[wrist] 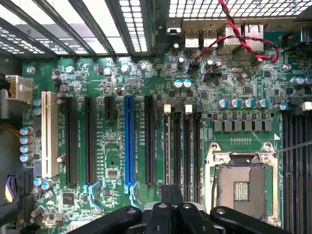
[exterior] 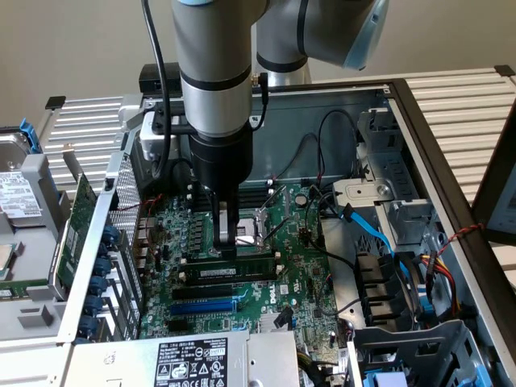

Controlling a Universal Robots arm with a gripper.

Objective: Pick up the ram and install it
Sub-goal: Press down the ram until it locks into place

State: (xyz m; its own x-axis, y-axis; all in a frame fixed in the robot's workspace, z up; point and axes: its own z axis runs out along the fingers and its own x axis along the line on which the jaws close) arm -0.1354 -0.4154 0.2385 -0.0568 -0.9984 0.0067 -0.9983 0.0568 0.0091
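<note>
One gripper (exterior: 226, 242) above one ram (exterior: 235, 272) (upright in a slot on motherboard (exterior: 302, 266))

The grey robot arm (exterior: 214, 72) runs off the exterior view's top edge. Its black end effector (exterior: 226, 246) covers part of the long green memory stick (exterior: 242, 268), so any grip is hidden. The white printed label (exterior: 192, 363) below is cut off, its text too small to read.
</note>
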